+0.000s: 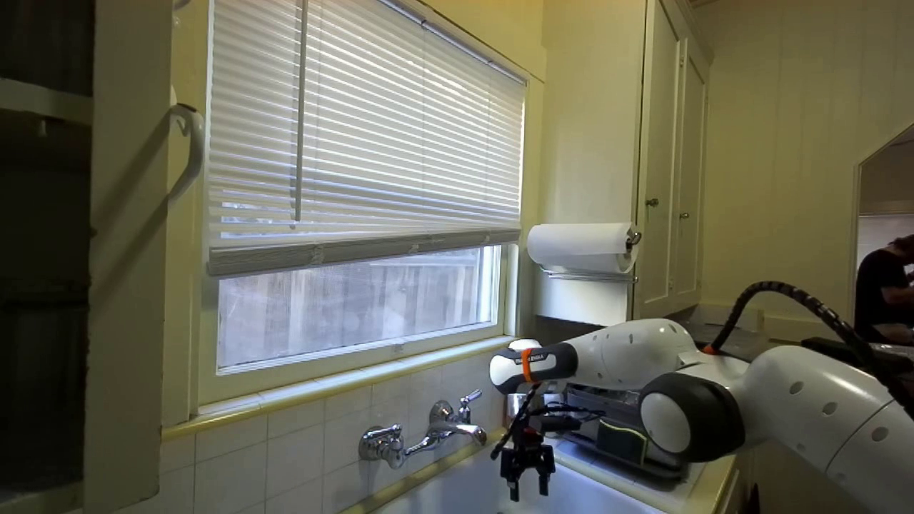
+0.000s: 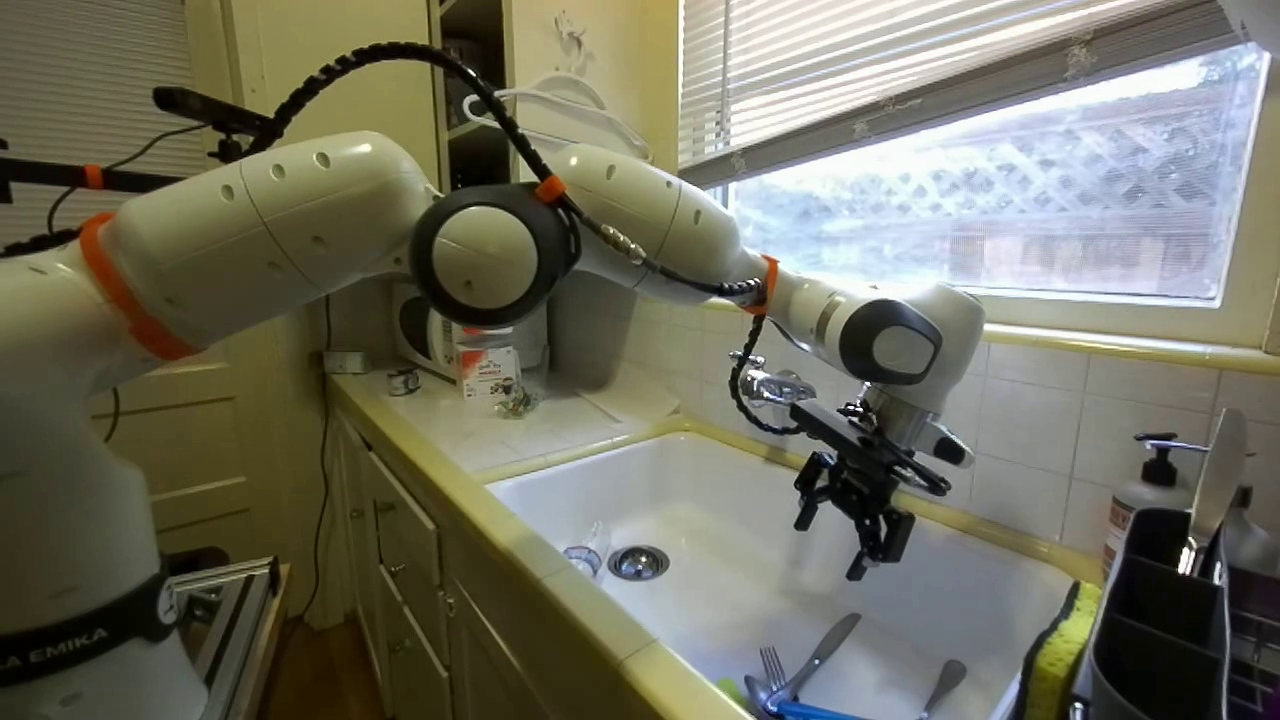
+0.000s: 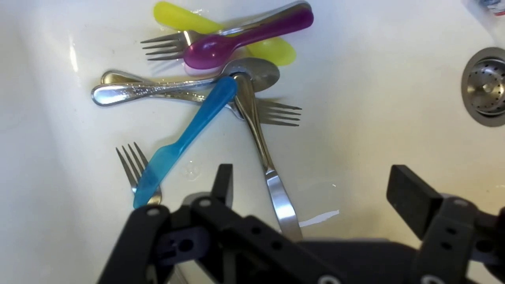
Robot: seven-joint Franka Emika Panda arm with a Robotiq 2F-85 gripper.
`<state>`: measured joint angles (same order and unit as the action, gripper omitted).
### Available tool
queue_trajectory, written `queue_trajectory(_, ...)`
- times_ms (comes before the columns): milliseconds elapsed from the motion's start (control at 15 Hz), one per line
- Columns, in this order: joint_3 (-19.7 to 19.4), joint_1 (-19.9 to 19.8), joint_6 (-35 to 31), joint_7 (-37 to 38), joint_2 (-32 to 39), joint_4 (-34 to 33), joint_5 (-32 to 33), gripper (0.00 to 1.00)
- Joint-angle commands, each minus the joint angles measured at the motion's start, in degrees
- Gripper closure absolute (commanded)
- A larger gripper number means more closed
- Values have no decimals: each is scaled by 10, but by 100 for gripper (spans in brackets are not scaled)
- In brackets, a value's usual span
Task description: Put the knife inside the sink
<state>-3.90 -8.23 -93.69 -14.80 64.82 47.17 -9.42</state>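
Got my gripper (image 3: 313,183) spread wide, holding nothing, over the sink (image 2: 720,520). Three forks (image 3: 189,38), two spoons (image 3: 209,51) and a yellow utensil (image 3: 189,19) kinda crowd the two knives (image 3: 284,201).

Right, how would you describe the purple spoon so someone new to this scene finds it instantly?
In the pale sink below the window, look at the cutlery lying apart from the drain. Near the top of the wrist view, the purple spoon lies over a metal fork and a yellow utensil. It is the only purple piece; the rest are metal, yellow or blue.
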Motion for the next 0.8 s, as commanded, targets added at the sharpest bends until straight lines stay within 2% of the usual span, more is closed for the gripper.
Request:
queue_trajectory(0, 42, -22, 53, -69, 80, -125, -28, 0)
queue_trajectory(200, 62, -21, 106, -96, 112, -178, -24, 0)
queue_trajectory(267, 78, -24, 111, -84, 106, -170, -11, 0)
queue_trajectory(333, 66, -19, 117, -65, 100, -163, -25, 0)
queue_trajectory(733, 69, -8, 99, 39, 54, -131, -34, 0)
